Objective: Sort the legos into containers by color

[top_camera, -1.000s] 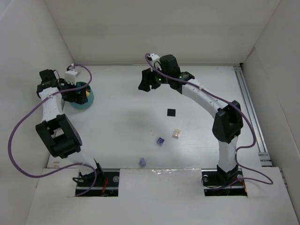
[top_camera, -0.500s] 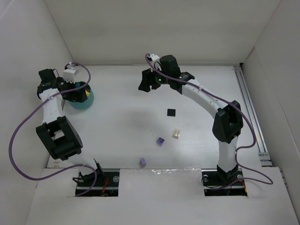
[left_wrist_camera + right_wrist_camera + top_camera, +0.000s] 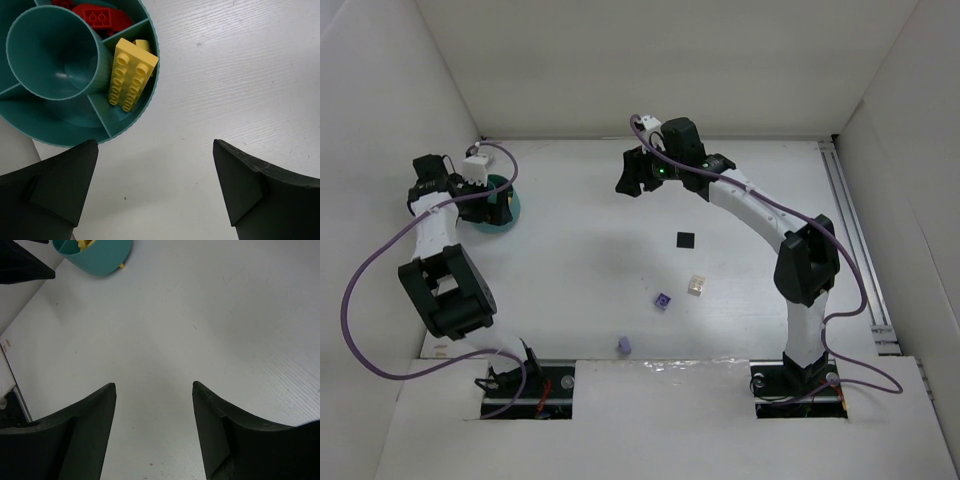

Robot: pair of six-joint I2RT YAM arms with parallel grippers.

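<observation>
Lego brick, long yellow plastic [image 3: 131, 75], sits in round teal divided bowl [image 3: 151, 85]; left gripper [image 3: 155, 145] spread wide, empty. Right gripper [image 3: 153, 385] parted, empty. Between picks; next, likely: fetch small purple brick [image 3: 663, 301] off surface [image 3: 570, 250].

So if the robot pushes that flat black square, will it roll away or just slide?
Probably just slide: the black square lies flat on the smooth white table, with no round side to roll on. It looks thin, so pinching it may be tricky. It seems tiny, so likely light.
</observation>
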